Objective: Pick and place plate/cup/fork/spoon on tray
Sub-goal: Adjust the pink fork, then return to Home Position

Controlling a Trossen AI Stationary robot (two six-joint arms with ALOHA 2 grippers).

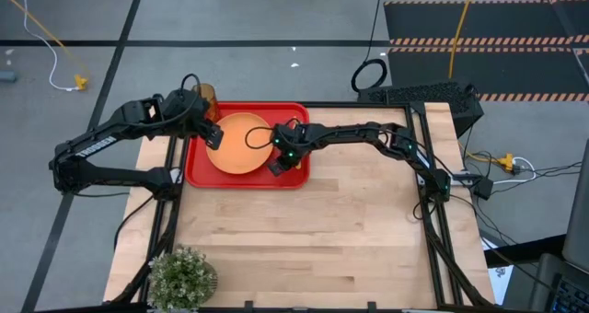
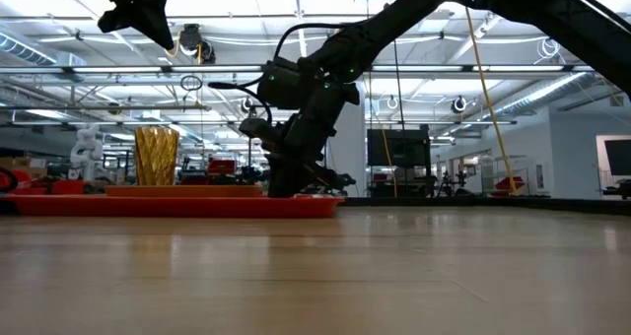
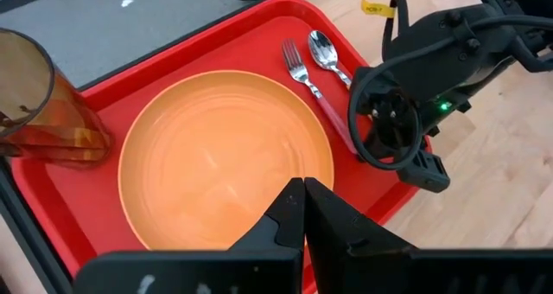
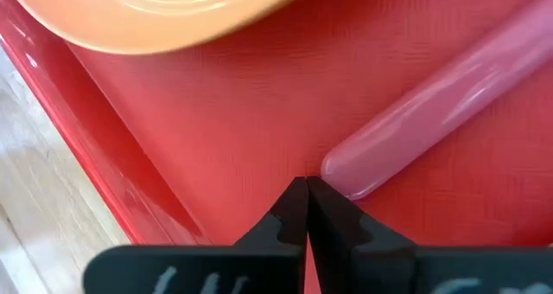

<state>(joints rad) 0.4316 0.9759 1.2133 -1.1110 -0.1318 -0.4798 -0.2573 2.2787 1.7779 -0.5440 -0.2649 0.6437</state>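
The red tray (image 1: 198, 173) lies at the table's far left. On it are the orange plate (image 1: 241, 145), the amber cup (image 1: 204, 94) upright at its far left corner, and the fork (image 3: 333, 112) and spoon (image 3: 326, 47) side by side along its right side. The spoon's handle is hidden behind my right arm. My left gripper (image 3: 304, 190) is shut and empty, above the plate's left edge (image 1: 213, 136). My right gripper (image 4: 305, 186) is shut, low over the tray's near right part (image 1: 276, 164), at the end of the fork's pink handle (image 4: 346, 169). My right gripper's shut fingertips point down at the tray beside the free end of the fork's pink handle (image 4: 333, 169). I cannot tell whether they touch the handle or the tray. The fork lies flat on the tray.
A potted green plant (image 1: 182, 276) stands at the table's near left corner. The bare wooden tabletop (image 1: 322, 239) spreads to the near and right of the tray. The cup (image 2: 156, 156) stands taller than the tray's rim.
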